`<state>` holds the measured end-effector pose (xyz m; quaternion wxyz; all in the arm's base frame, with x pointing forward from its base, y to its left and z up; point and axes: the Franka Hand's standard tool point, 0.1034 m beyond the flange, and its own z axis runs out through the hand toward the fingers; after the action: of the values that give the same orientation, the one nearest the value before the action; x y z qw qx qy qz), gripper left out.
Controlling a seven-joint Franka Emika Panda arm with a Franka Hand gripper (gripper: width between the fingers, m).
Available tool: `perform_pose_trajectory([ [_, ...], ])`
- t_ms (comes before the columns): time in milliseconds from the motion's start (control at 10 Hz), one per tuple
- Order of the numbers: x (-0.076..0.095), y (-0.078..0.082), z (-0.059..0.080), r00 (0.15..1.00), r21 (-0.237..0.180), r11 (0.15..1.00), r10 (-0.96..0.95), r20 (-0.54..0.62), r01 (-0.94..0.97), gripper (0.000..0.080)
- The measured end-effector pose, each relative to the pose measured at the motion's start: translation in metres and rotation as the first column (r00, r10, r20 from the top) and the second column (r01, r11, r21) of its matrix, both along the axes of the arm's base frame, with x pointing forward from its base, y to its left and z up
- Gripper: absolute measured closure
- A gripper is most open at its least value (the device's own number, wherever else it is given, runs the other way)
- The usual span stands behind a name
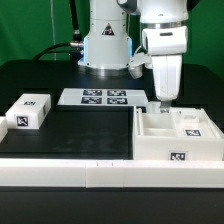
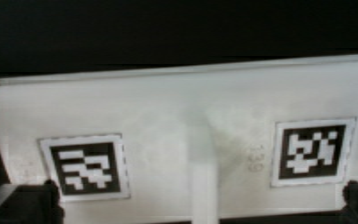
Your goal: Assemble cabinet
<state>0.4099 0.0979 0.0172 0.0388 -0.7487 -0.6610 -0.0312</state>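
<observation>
Exterior view: cabinet body (image 1: 152, 146) beneath gripper (image 1: 163, 104)

The exterior view is bright and fairly sharp, lit evenly from overhead. The cabinet body (image 1: 155, 148) is almost blown-out white, with only soft grey shadow inside its compartments, and the black table (image 1: 90, 130) beside it carries a faint sheen. The wrist view is soft and blurred — the cabinet body (image 2: 176, 110) glares pale, its tags (image 2: 83, 165) are fuzzy-edged, and everything beyond it is black.
</observation>
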Motion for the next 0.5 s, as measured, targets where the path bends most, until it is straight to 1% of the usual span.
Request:
perform_pose_trajectory([
  [200, -0.0036, -0.0034, -0.0056, 1.000, -0.001, 1.000, -0.009, -0.014, 0.009, 0.0002],
  [300, -0.0036, -0.0032, -0.0059, 1.000, -0.001, 1.000, -0.012, -0.015, 0.012, 0.0025],
  [400, -0.0033, -0.0032, -0.0060, 1.000, -0.001, 1.000, -0.012, -0.014, 0.012, 0.0025],
  [500, -0.0040, -0.0031, -0.0067, 1.000, -0.001, 1.000, -0.012, -0.016, 0.012, 0.0209],
])
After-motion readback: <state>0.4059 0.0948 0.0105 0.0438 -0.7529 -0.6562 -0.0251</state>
